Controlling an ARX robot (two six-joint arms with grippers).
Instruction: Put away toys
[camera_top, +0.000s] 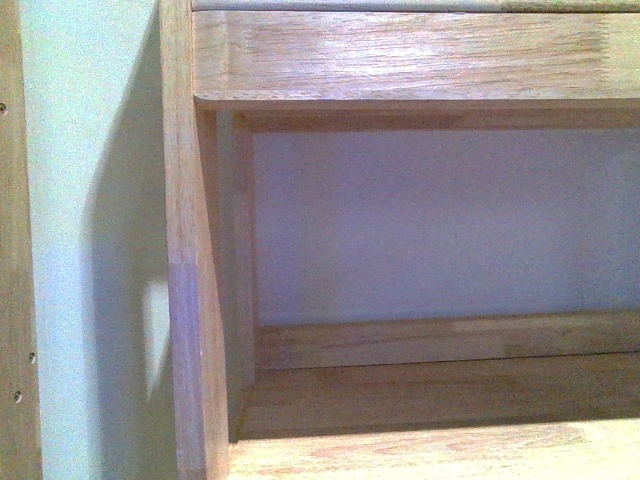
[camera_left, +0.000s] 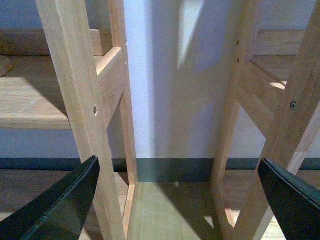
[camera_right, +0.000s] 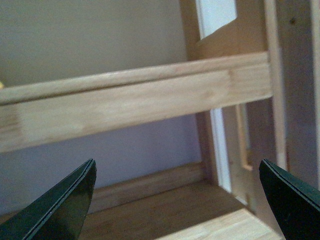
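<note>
No toy is showing; both grippers, left (camera_left: 177, 200) and right (camera_right: 177, 200), are hanging agape, empty, facing shelves (camera_top: 420, 390).

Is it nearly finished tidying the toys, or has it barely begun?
Hard to say. No toy shows in any view. The wooden shelf in the front view holds nothing visible. Both the left gripper and the right gripper have jaws wide apart with nothing between them. Whatever remains starts with finding a toy.

Bare wooden shelf (camera_top: 430, 395)
</note>
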